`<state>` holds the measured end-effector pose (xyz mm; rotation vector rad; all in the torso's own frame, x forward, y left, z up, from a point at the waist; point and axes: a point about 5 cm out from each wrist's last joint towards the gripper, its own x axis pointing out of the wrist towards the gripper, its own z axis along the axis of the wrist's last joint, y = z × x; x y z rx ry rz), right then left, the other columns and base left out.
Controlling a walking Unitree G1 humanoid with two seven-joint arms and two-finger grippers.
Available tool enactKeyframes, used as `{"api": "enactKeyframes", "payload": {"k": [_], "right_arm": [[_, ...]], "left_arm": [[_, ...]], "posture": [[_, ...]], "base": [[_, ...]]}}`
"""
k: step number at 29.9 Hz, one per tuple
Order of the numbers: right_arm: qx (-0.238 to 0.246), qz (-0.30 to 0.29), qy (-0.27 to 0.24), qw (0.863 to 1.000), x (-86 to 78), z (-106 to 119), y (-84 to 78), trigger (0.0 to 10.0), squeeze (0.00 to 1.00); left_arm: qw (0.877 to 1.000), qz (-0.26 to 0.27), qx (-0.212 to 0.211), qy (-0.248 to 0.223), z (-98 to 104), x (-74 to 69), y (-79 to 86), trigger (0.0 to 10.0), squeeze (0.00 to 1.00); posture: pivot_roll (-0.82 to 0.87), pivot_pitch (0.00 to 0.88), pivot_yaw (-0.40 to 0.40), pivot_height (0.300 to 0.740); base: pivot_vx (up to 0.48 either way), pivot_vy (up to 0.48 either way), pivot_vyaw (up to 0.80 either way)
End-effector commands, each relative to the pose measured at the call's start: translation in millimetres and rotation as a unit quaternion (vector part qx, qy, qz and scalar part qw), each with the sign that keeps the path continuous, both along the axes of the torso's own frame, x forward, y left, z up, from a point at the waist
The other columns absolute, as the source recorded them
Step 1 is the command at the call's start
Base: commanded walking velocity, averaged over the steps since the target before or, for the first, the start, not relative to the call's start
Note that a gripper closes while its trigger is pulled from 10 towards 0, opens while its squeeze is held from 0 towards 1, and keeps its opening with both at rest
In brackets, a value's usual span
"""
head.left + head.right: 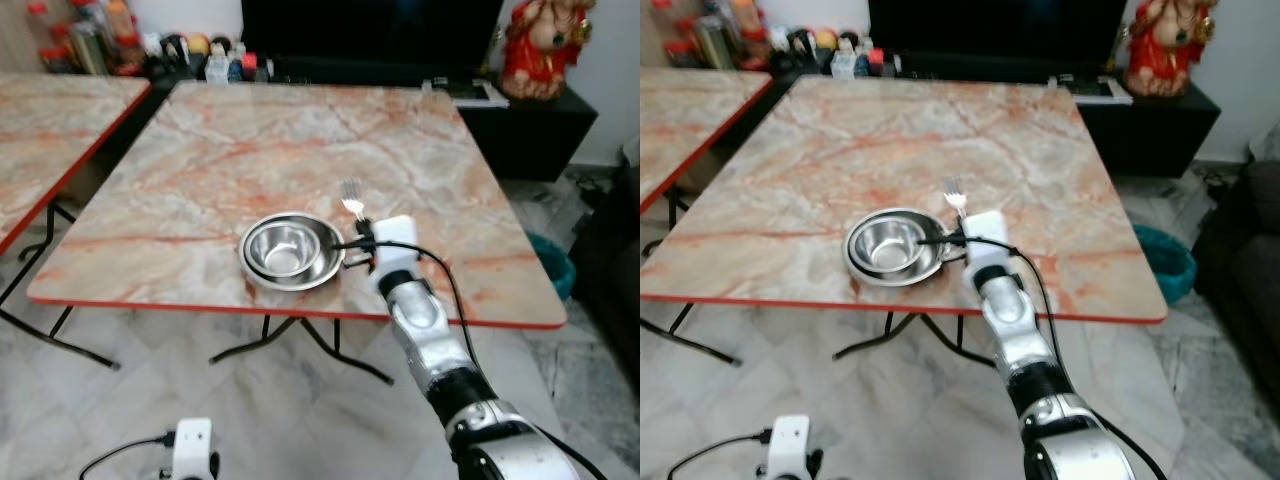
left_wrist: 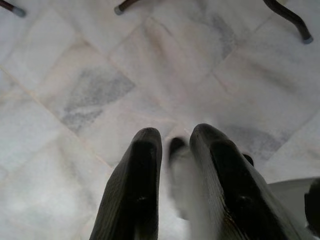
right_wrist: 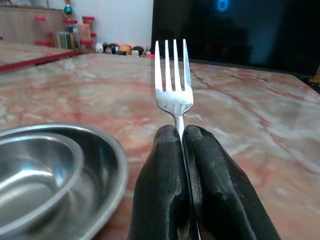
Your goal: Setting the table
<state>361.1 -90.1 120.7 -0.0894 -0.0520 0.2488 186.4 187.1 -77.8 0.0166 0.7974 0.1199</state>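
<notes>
A steel plate (image 1: 325, 270) with a smaller steel bowl (image 1: 283, 247) nested in it sits near the front edge of the marble table (image 1: 250, 140). My right gripper (image 3: 182, 132) is shut on a silver fork (image 3: 174, 90), whose tines point away toward the table's far side. The fork (image 1: 351, 200) hovers well above the tabletop just right of the plate, and the gripper (image 1: 362, 240) is higher than the plate's right rim. My left gripper (image 2: 172, 137) hangs idle over the tiled floor, its fingers a narrow gap apart with nothing held.
A second marble table (image 1: 50, 120) stands to the left. Bottles and jars (image 1: 90, 35) line the back. A black TV cabinet (image 1: 520, 130) carries a red figurine (image 1: 545, 45). A teal bin (image 1: 555, 265) and dark sofa (image 1: 615, 250) are on the right.
</notes>
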Motion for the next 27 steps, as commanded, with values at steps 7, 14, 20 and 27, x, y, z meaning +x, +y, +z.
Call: {"api": "enactKeyframes", "payload": {"k": [7,14,20,27], "right_arm": [[0.019,0.005,0.010,1.000,0.0,1,9.5,10.0,0.00],[0.018,0.009,0.014,1.000,-1.0,-1,12.3,10.0,0.00],[0.018,0.011,0.023,0.999,-2.1,-3,15.1,10.0,0.00],[0.027,0.007,0.041,0.999,-3.7,-8,17.6,10.0,0.00]], "left_arm": [[1.000,0.020,0.001,0.012,-2,-5.6,8.5,10.0,0.00],[1.000,0.024,0.003,0.013,-2,-6.1,10.1,10.0,0.00],[1.000,0.024,0.004,0.014,-2,-6.1,10.7,10.0,0.00],[1.000,0.024,0.005,0.014,-2,-6.0,10.6,10.0,0.00]], "posture": [[0.07,0.097,-0.066,0.740],[0.08,0.098,-0.066,0.740],[0.07,0.097,-0.064,0.740],[0.08,0.097,-0.065,0.740]], "base": [[0.000,0.000,0.00],[0.000,0.000,0.00],[0.165,0.000,0.00],[0.265,0.000,0.00]]}}
